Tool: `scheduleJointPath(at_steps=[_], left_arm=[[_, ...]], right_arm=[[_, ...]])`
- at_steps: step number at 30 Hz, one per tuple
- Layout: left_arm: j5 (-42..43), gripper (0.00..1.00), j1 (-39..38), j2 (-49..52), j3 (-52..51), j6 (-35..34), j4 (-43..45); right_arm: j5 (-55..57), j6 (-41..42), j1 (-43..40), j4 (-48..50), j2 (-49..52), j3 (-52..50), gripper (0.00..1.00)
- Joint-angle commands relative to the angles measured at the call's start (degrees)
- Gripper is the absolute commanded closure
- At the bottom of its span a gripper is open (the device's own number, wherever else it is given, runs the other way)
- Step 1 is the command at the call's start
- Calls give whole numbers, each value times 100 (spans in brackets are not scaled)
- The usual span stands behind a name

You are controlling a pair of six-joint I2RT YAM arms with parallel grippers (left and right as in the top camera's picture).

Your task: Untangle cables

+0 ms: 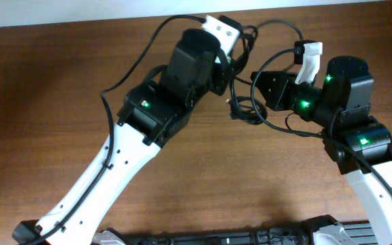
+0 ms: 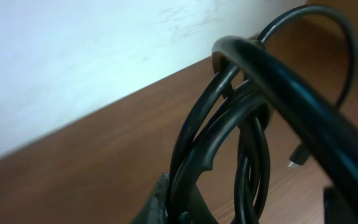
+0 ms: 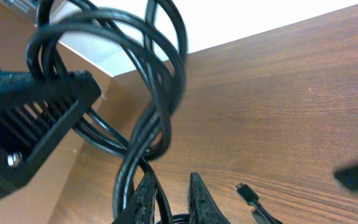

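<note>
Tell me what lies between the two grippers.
Only the cables: their black loops run from the left gripper to the right gripper, over bare wood. The overhead view shows it best.

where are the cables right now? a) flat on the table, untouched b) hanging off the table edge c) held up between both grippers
c: the left gripper and right gripper are both shut on the cables, whose loops stand up off the table between them.

cables [image 2: 303, 115]: black rubbery sheath, smooth, slight sheen
table [image 2: 92, 162], below the right pincer [image 3: 169, 186]: brown wood grain, smooth, satin
finger [image 3: 36, 118], beside that pincer: matt black ribbed plastic, metal screws
arm shell [image 1: 114, 163]: glossy white plastic
</note>
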Motion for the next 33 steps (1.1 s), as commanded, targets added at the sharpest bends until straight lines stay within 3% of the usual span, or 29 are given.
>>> scheduleJointPath(at_steps=[1,2,3,5,8,15,20,25,33], left_arm=[[-142,100,328,28,111,-1104,72],[-9,100,328,28,111,-1102,52],[85,100,328,28,111,-1099,28],[175,100,328,28,111,-1099,-15],[212,100,328,28,111,-1097,-103],[431,100,328,28,111,-1071,-205],[1165,100,323,28,111,-522,-275],[1611,100,323,28,111,-70,-420],[2057,100,323,28,111,-70,-422]], right_arm=[[531,-192,-26,-221,-17,13,93],[748,-195,-26,-299,-17,13,80],[846,-195,-26,-348,-17,13,56],[850,-195,-26,-365,-17,13,28],[800,-212,-26,-363,-17,13,14],[216,-586,-22,-269,-20,13,14],[-470,-713,-22,52,-20,13,17],[-461,-1128,-22,72,-17,13,18],[-319,-1458,-22,11,-13,13,32]])
